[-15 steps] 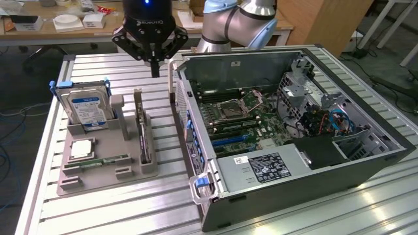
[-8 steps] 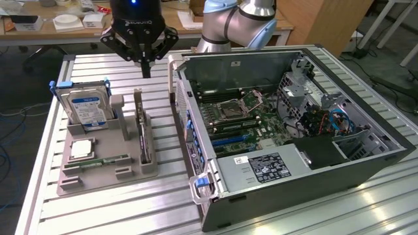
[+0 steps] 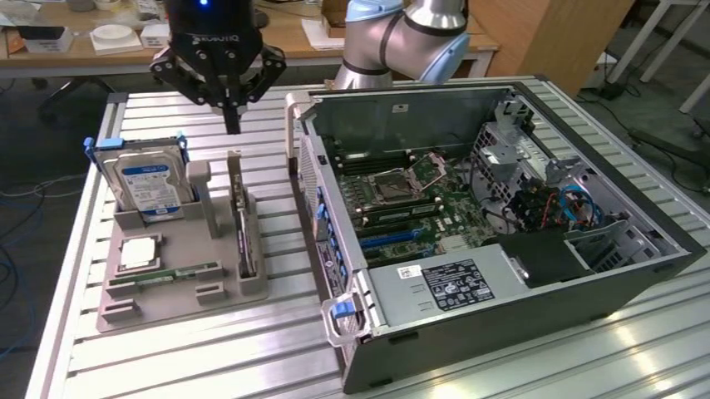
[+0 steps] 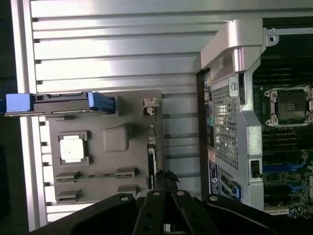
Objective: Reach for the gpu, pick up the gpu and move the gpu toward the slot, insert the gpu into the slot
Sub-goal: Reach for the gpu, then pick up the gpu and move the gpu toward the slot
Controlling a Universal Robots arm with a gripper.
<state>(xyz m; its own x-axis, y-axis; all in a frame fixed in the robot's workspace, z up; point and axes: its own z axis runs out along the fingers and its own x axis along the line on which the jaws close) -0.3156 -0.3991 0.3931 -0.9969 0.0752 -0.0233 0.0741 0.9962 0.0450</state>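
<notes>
at the exterior view's left, a boxy silver hard drive (image 3: 145, 179) with a blue label stands in the far left corner of a grey moulded plastic holder (image 3: 122, 316), which sits on the slatted aluminium worktop (image 3: 222, 357). along the holder's right edge the gpu (image 3: 244, 229), a thin black circuit card with a silver end bracket, stands on its long edge, untouched. the black robot gripper (image 3: 233, 126) hovers above the card's far end, its fingers pressed together, pinching nothing. a clean reach looks to need the fingers spread and squared across the card's top edge, clear of its components. further right, the long narrow blue plastic slot (image 3: 388, 238) lies inside the open black computer case (image 3: 500, 332).
</notes>
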